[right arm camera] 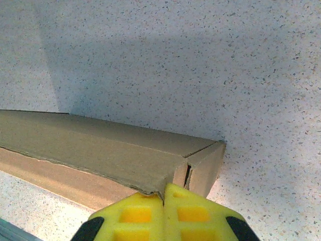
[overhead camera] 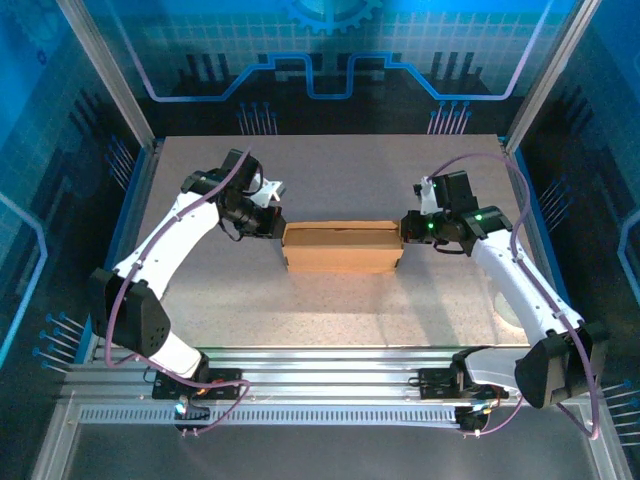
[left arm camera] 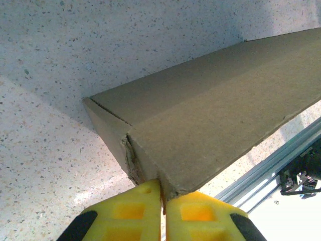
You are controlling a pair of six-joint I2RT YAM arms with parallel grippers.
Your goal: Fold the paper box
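Paper box [overhead camera: 341, 248] in the middle of the table [overhead camera: 350, 330] in the overhead view: brown, low, apparently folded up into a carton still open at the top, long axis running left to right between the two arms. Left gripper [overhead camera: 279, 232] at the left short end, right gripper [overhead camera: 404, 230] at the right short end, both touching cardboard, each about as near to its own end as the other. From the left wrist: yellow fingers [left arm camera: 130, 211] pressed almost together, a thin edge at the near corner of the top panel caught in the seam between them; paper box [left arm camera: 215, 120] stretching away up and to the right over the speckled table [left arm camera: 50, 75], end seam slightly ragged. From the right wrist: yellow fingers [right arm camera: 200, 211] likewise closed to a slit, nipping the corner of the top panel beside the end wall; paper box [right arm camera: 100, 148] stretching away to the left, end flap just apart from the side wall at a narrow dark gap. Judged from this, folding close to done, with the top left to close and the ends to seat. Carton straight ahead of each tool along its long axis, so a push from either end likely to be met by the opposite arm.
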